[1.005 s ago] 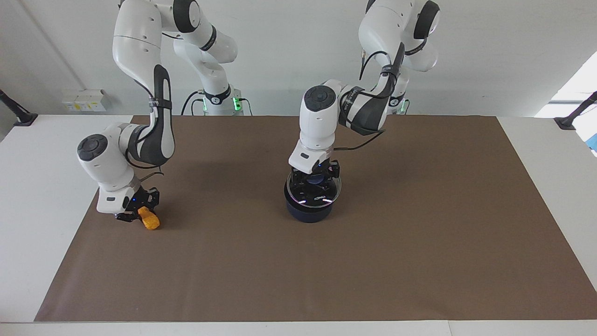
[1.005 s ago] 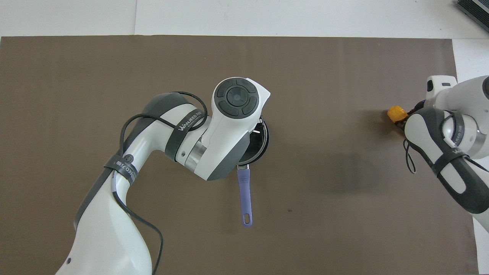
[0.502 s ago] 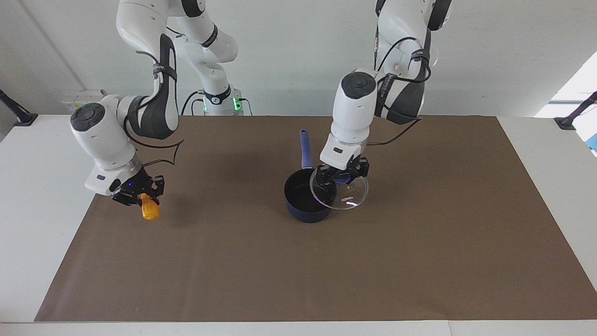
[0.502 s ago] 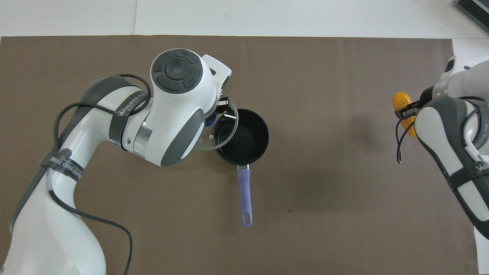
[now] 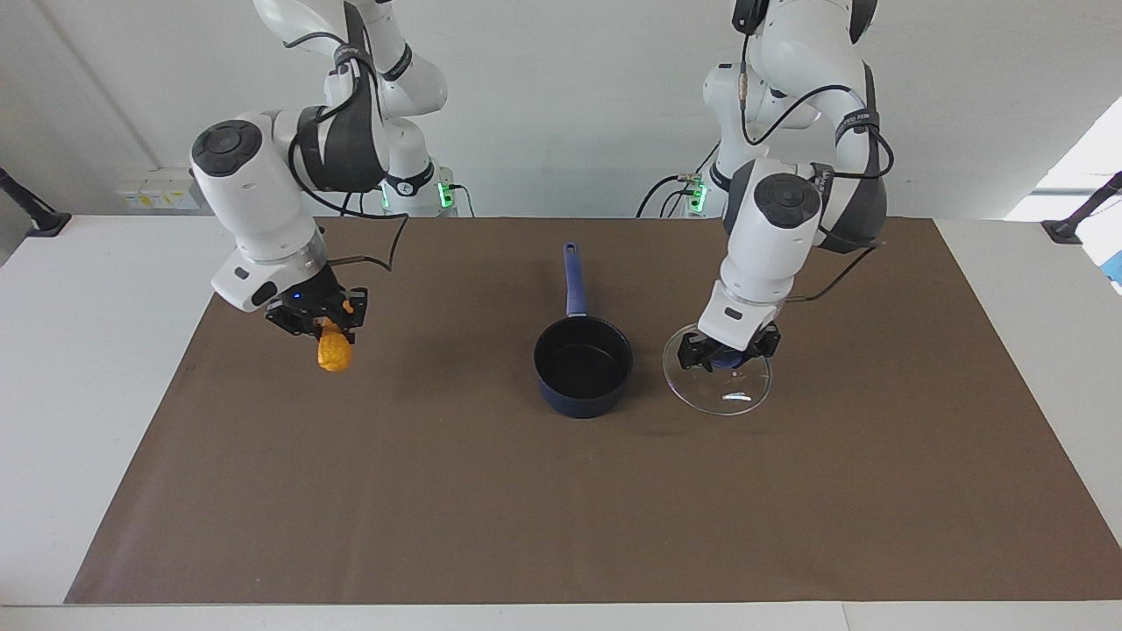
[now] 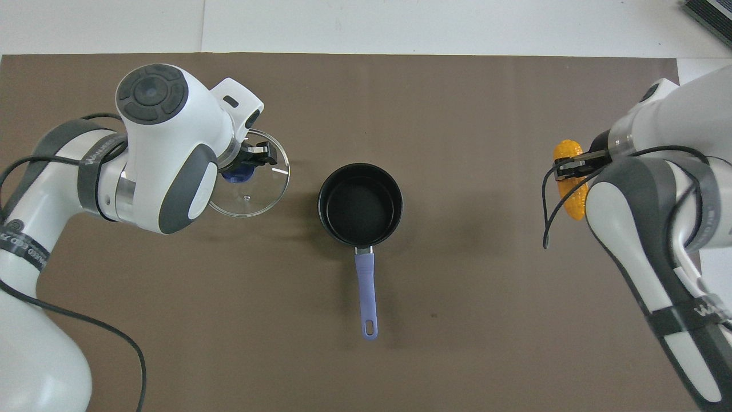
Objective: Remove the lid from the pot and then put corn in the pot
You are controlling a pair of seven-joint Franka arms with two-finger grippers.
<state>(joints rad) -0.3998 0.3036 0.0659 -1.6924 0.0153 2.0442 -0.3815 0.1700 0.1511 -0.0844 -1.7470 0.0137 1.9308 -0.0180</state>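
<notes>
Pot [image 5: 583, 366] uncovered; lid [image 5: 741, 394] alongside.

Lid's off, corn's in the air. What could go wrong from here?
1. The right gripper pinches the corn near its middle; it sticks out on both sides and may slip on the way to the pot.
2. The lid, held by its knob in the left gripper, is up in the air beside the pot, about level; a careless release may let it roll or knock the pot.

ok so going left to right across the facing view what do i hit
corn held up by the right gripper → pot → lid held by its knob in the left gripper
</notes>
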